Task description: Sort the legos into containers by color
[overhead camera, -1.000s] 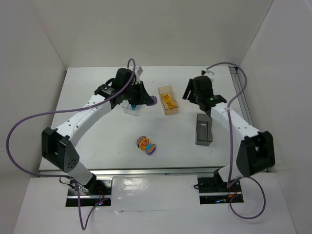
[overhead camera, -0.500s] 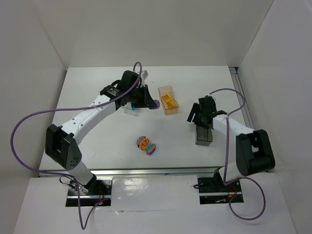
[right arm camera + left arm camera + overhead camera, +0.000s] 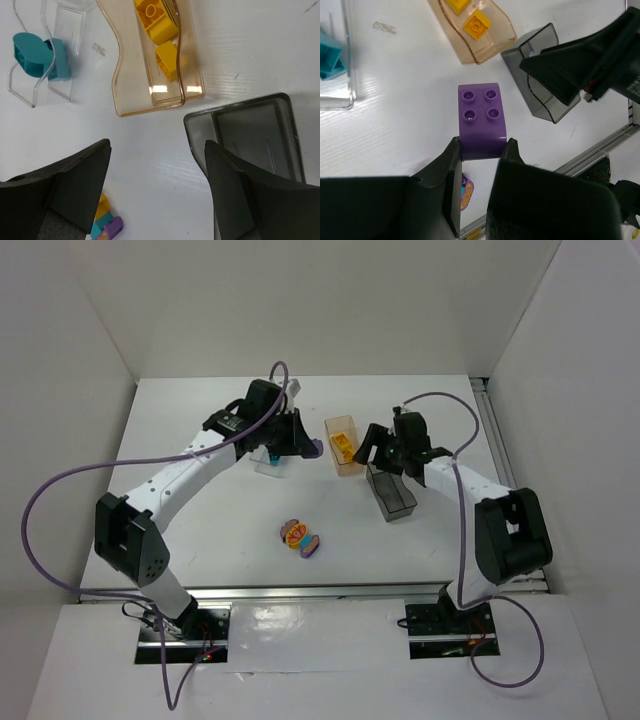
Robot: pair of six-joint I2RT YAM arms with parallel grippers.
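My left gripper (image 3: 480, 149) is shut on a purple lego (image 3: 481, 120) and holds it above the table between the clear tray (image 3: 268, 466) and the tan box (image 3: 345, 468). In the top view this gripper (image 3: 303, 445) hangs left of the tan box. The tray holds a teal lego (image 3: 41, 57). Yellow-orange legos (image 3: 167, 62) lie in the tan box (image 3: 125, 95). My right gripper (image 3: 157, 150) is open, its right finger over the back end of the dark grey box (image 3: 250, 125), which looks empty. A small clump of legos (image 3: 300, 538) lies on the table nearer the front.
The three containers stand close together at mid-table, with the dark grey box (image 3: 392, 498) angled beside the tan one. Both arms reach in toward the same spot. White walls enclose the table on three sides, and a metal rail (image 3: 300, 592) runs along the front edge.
My right arm came down from the back right to the dark grey box, which has slid left and turned toward the tan box; its jaws have widened. The left gripper has barely shifted.
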